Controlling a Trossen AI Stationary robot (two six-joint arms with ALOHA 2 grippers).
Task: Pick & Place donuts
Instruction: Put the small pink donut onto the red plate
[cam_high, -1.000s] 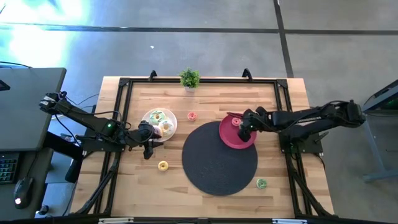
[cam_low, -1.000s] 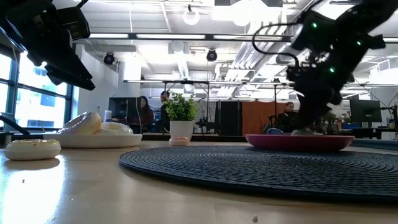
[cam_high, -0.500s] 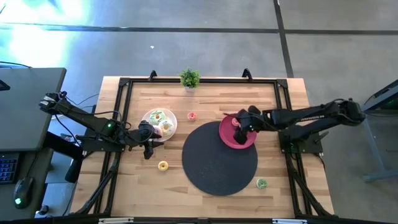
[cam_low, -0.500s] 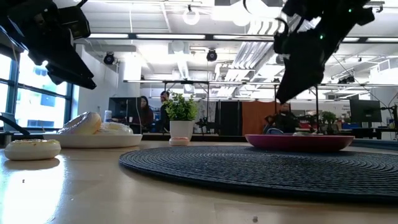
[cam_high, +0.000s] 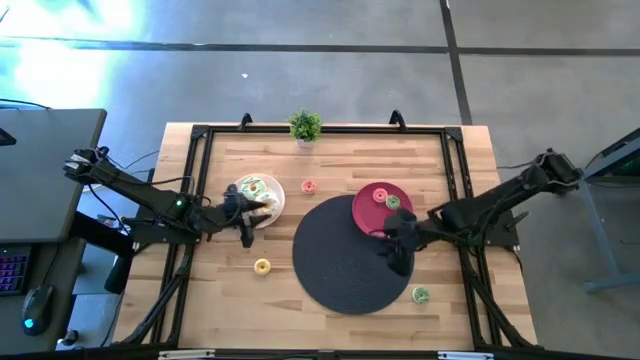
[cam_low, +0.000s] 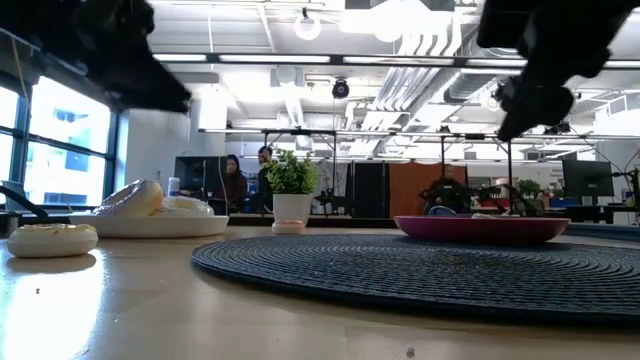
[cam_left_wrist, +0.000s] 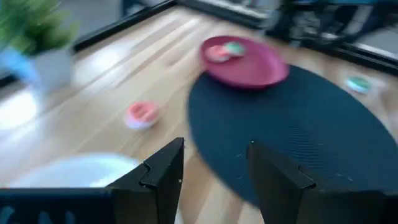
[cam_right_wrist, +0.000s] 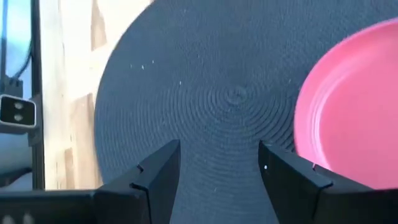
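Donuts (cam_high: 384, 199) (two) — behind right jaws

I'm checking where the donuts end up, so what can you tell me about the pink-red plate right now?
The pink-red plate is round and shallow with a raised rim, plastic-looking and lying flat. Its near side overlaps the far right edge of the dark round woven mat; the rest sits on the wooden table. Two donuts lie in it, a pink one and a green one. The right gripper is open above the mat, clear of the plate.
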